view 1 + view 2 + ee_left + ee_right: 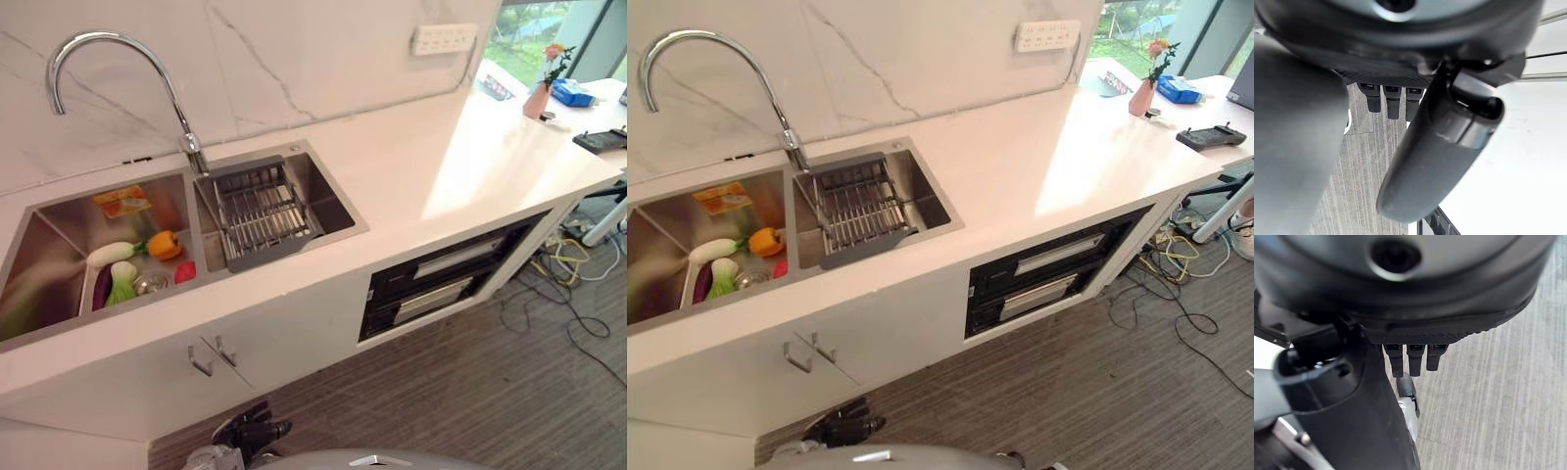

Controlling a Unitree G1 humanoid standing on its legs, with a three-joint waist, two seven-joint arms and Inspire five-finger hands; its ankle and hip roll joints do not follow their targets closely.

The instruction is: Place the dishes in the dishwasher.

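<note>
Here, two sinks [294, 211] — one rack [260, 211]

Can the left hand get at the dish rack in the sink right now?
Probably not yet. The left hand hangs low over the floor with straight fingers, below the counter, while the rack sits in the right sink basin, uncovered from above.

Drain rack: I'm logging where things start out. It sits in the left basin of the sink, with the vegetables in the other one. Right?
Not quite. The left eye view shows the drain rack in the right basin of the sink; the vegetables lie in the left one.
</note>
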